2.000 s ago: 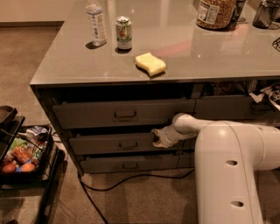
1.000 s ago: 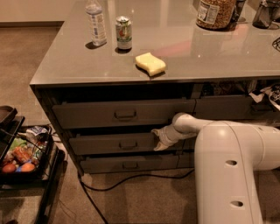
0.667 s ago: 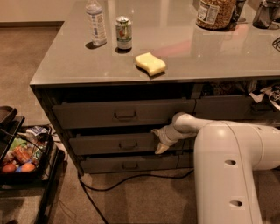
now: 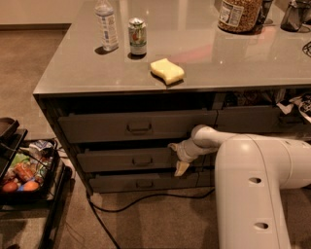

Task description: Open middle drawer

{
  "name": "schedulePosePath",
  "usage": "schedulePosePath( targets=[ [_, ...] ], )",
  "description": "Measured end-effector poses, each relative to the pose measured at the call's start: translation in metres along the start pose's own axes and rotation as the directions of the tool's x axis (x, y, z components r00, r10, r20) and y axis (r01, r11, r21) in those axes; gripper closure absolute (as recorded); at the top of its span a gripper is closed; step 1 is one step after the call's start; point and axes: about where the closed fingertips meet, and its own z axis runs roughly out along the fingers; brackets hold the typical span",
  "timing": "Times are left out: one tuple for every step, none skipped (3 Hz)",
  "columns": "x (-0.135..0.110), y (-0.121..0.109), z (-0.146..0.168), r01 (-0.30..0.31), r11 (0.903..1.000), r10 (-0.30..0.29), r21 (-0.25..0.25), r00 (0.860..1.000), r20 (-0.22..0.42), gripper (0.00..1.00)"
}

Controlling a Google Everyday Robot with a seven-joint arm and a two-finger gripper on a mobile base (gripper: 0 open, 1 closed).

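Observation:
The middle drawer (image 4: 121, 160) is the mid-height dark grey front in the left stack under the counter. Its small pull handle (image 4: 142, 160) is at its centre. A dark gap shows above the front, and none of the drawer's inside shows. My gripper (image 4: 177, 157) is at the right end of this front, well right of the handle. Its fingers are spread, one pointing up-left and one pale finger (image 4: 181, 168) hanging down over the front's lower edge. It holds nothing. My white arm (image 4: 252, 175) reaches in from the lower right.
The taller top drawer (image 4: 138, 126) is above and the slim bottom drawer (image 4: 143, 183) below. On the counter (image 4: 233, 58) are a yellow sponge (image 4: 167, 71), a can (image 4: 137, 36), a water bottle (image 4: 106, 24) and a jar (image 4: 238, 14). A black cart of groceries (image 4: 22, 172) stands at the left. A cable (image 4: 146, 199) lies on the floor.
The gripper has stayed at the right end of the middle drawer. Its lower finger has swung downward, so the fingers are wider apart. The drawer front has not visibly moved.

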Motion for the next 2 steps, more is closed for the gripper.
schedulePosePath(
  targets=[
    [-0.0023,0.0052,0.0046,0.0,0.9994,0.0,0.036,1.0,-0.006,0.21],
    [-0.0045,0.0117,0.0107,-0.006,0.9967,0.006,0.08,1.0,-0.002,0.24]
  ],
)
